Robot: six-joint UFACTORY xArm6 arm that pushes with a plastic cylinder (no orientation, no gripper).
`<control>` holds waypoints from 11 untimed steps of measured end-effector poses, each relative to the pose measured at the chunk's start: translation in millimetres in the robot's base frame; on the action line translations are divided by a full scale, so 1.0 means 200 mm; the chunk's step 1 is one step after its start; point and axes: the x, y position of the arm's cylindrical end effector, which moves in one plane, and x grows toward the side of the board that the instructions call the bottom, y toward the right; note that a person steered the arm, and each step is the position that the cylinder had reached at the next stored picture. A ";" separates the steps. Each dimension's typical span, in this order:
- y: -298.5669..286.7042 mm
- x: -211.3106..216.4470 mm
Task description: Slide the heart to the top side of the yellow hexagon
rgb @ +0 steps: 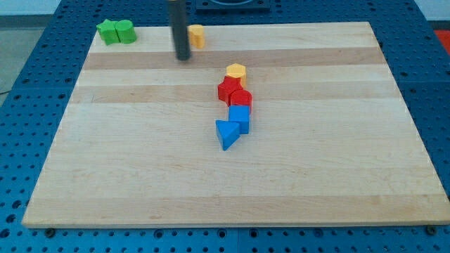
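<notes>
eight blocks: on the wooden board (140, 176)
my tip (183, 57): just left of yellow heart (197, 35)
jaws: none, a bare rod
yellow hexagon (235, 71): touching the red block (228, 89) below it

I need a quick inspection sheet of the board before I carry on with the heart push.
Surface: wooden board, flat on a blue perforated table.
Job's things: yellow heart at the view's top edge; yellow hexagon mid-board, touching the red blocks below it.
Clutter: two blue blocks below the red ones; two green blocks at the top left corner.
Grippers: none; my tip sits just left of and below the heart.
Cables: nothing seen.
Surroundings: dark object beyond the top edge, unclear.
</notes>
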 end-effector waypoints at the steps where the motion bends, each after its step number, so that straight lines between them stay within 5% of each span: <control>1: -0.13 -0.14; 2: -0.05 -0.32; 4: 0.45 -0.25; 6: 0.45 -0.32; 8: 0.61 -0.06; 11: 0.90 -0.18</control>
